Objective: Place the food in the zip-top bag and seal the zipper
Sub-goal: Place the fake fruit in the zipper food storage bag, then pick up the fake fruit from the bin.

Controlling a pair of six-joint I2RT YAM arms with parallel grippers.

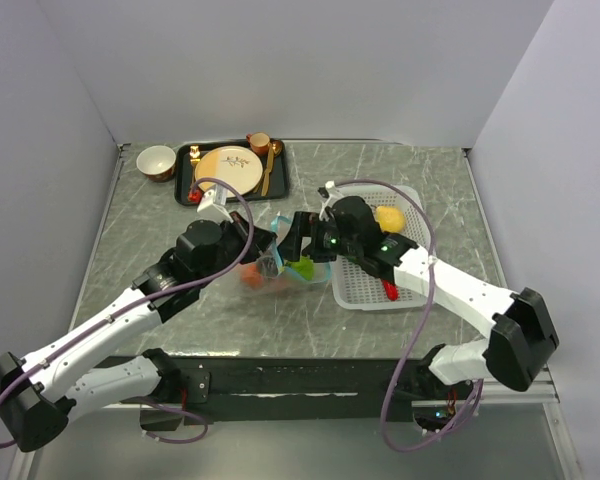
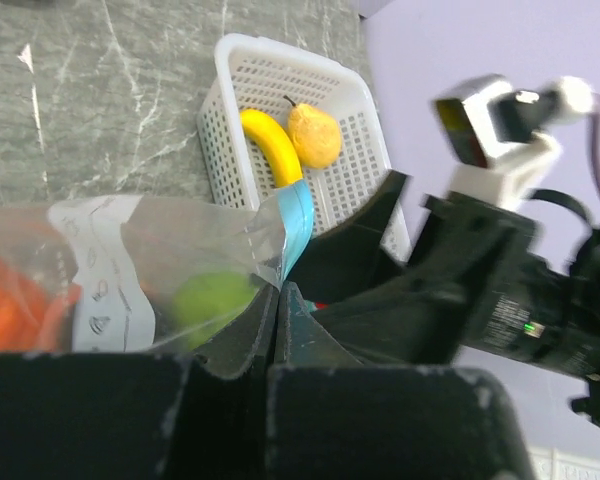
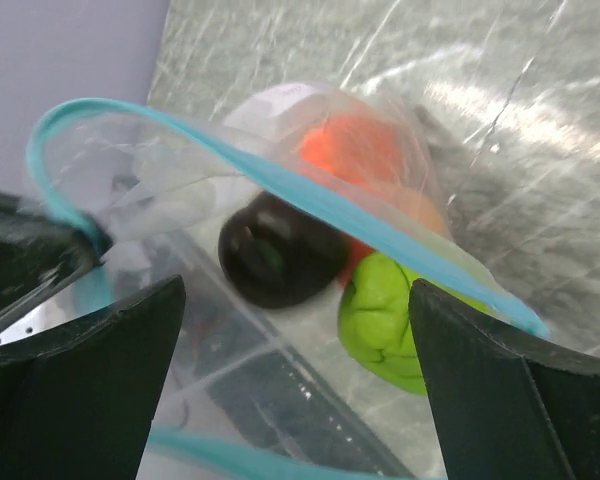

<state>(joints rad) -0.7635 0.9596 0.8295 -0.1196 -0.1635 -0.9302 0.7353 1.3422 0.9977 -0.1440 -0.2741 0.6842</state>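
My L hand (image 2: 278,300): fingers together, clamped on the zip-top bag (image 2: 180,240) at its mouth corner, right by the teal zipper (image 2: 298,222). My R hand (image 3: 295,295): fingers wide apart, nothing gripped; the bag mouth gapes between them.

Bag pos.: on the desk (image 1: 430,180), just left of the white basket (image 1: 360,285) in the top view.

- Inside bag: orange tomato (image 3: 355,145), dark fruit (image 3: 278,255), lime-green ball (image 3: 385,320).
- Inside basket: banana (image 2: 272,148), pale pear (image 2: 313,135), red chilli (image 1: 390,291).

White label panel (image 2: 105,275) on bag w/ small printed icons; no legible text.
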